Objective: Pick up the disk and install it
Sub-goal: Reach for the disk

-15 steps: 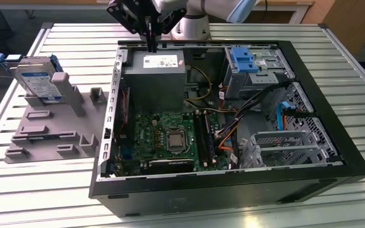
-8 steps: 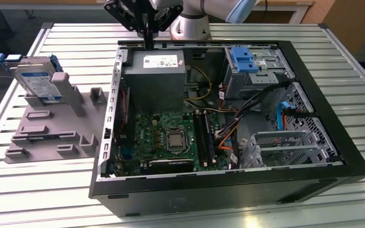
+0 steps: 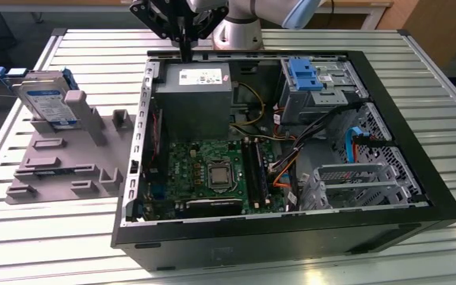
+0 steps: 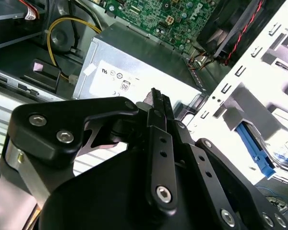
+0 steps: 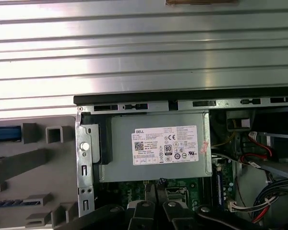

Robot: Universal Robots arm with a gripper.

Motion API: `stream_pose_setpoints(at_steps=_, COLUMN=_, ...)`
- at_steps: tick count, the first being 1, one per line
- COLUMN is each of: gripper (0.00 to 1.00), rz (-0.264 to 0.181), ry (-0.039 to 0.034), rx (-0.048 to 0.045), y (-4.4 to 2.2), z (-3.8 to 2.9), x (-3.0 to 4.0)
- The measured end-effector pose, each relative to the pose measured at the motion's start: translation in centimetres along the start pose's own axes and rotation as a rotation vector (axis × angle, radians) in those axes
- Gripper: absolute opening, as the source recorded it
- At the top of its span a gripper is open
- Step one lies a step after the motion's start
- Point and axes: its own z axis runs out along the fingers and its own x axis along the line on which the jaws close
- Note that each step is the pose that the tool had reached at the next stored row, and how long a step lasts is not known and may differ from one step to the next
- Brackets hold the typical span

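Observation:
The disk (image 3: 44, 101), silver with a white-and-blue label and a blue carrier frame, stands tilted in a grey holder (image 3: 69, 157) on the table, at the exterior view's left of the computer case. My gripper (image 3: 185, 55) hangs over the far edge of the open case, just above the grey power-supply box (image 3: 198, 95). It is well away from the disk. Both wrist views show the fingers pressed together with nothing between them: gripper (image 4: 156, 95), gripper (image 5: 154, 185), with the power-supply box (image 5: 156, 146) below them.
The open black computer case (image 3: 418, 196) fills the middle of the slatted metal table (image 3: 78, 231). Inside are a green motherboard (image 3: 208, 172), cable bundles (image 3: 323, 127), a blue bracket without a drive (image 3: 303, 74) at the far right bay and a metal drive cage (image 3: 355, 184).

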Motion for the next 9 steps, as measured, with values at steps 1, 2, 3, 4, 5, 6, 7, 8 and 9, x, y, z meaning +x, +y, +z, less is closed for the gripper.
stream_pose_setpoints(at_steps=1, gripper=0.15, rz=0.0, ry=0.0, rx=0.0, y=0.0, z=0.0, x=0.05)
stream_pose_setpoints(at_steps=2, gripper=0.15, rz=0.0, ry=-0.0001, rx=-0.0001, y=-0.01, z=0.0, x=0.11)
stream_pose_setpoints(at_steps=3, gripper=0.15, rz=0.0, ry=0.0, rx=0.0, y=-0.02, z=-0.01, x=0.19)
stream_pose_setpoints(at_steps=4, gripper=0.15, rz=0.0, ry=0.0, rx=0.0, y=-0.02, z=-0.01, x=0.27)
stream_pose_setpoints(at_steps=5, gripper=0.15, rz=0.0, ry=0.0, rx=0.0, y=-0.02, z=-0.01, x=0.33)
stream_pose_setpoints(at_steps=6, gripper=0.15, rz=0.0, ry=0.0, rx=-0.0001, y=-0.03, z=-0.01, x=0.4)
stream_pose_setpoints(at_steps=7, gripper=0.15, rz=0.0, ry=0.0, rx=0.0, y=-0.04, z=-0.01, x=0.49)
stream_pose_setpoints(at_steps=8, gripper=0.15, rz=0.0, ry=0.0001, rx=0.0001, y=-0.05, z=-0.02, x=0.62)
stream_pose_setpoints(at_steps=9, gripper=0.15, rz=0.0, ry=0.0, rx=0.0, y=-0.06, z=-0.02, x=0.76)
